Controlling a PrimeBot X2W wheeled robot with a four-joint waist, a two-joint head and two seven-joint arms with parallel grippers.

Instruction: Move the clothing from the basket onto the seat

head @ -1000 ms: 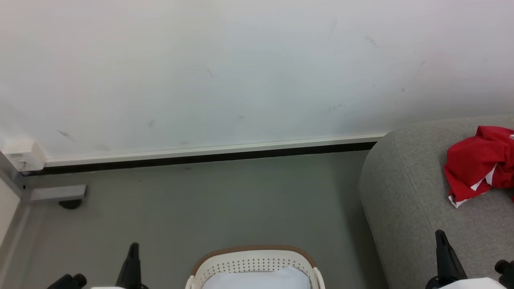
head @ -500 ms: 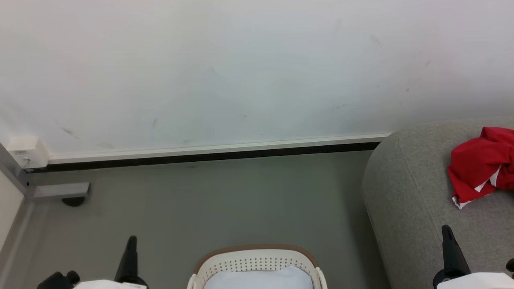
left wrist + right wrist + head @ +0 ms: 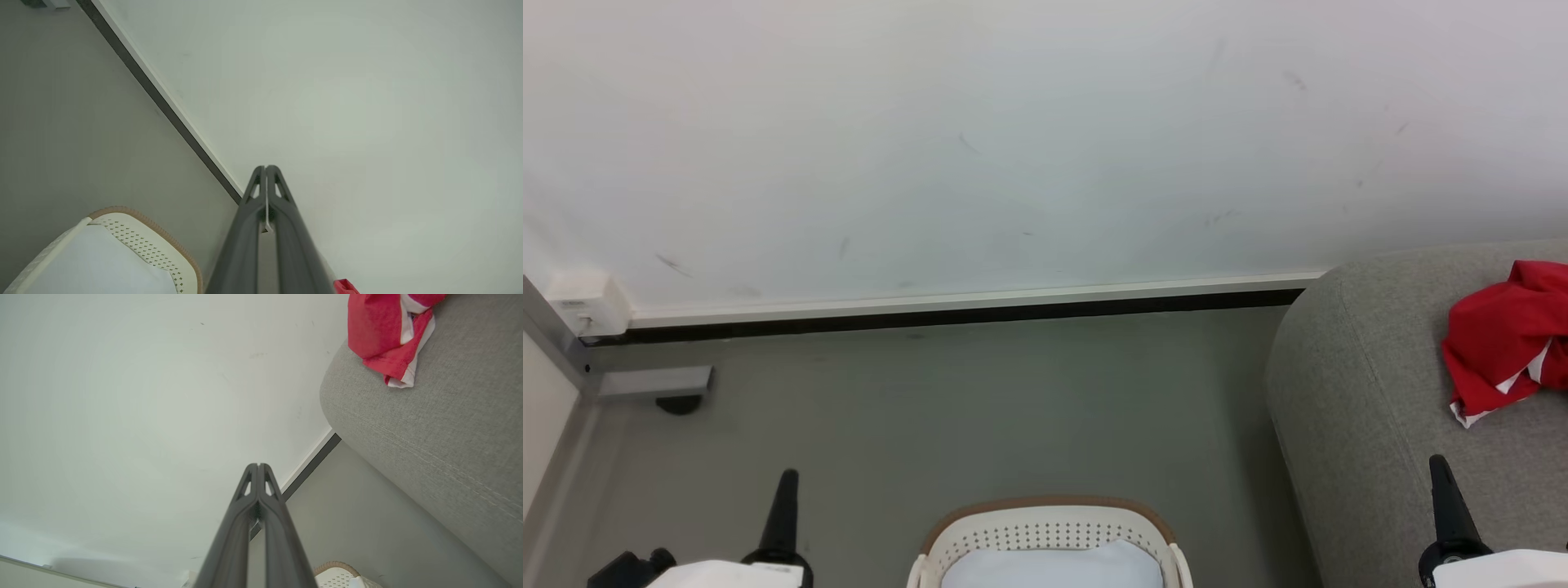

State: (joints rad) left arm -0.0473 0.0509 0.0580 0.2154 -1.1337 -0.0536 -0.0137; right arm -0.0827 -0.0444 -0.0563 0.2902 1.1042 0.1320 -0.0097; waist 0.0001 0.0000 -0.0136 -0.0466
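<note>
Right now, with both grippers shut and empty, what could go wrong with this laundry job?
1. The red garment lies by the grey seat's rounded edge; a nudge might slide it off.
2. The laundry basket shows a pale cushion inside; a blind grab may lift that instead of clothing.
3. The right gripper hangs close to the seat; a swing towards the basket could brush the upholstery.

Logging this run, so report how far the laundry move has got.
Done: red clothing lies on the grey seat. In hand: nothing; the left gripper and right gripper are shut and empty. Left: the basket shows a pale cushion, no red, but its near part is cut off, so check there.
</note>
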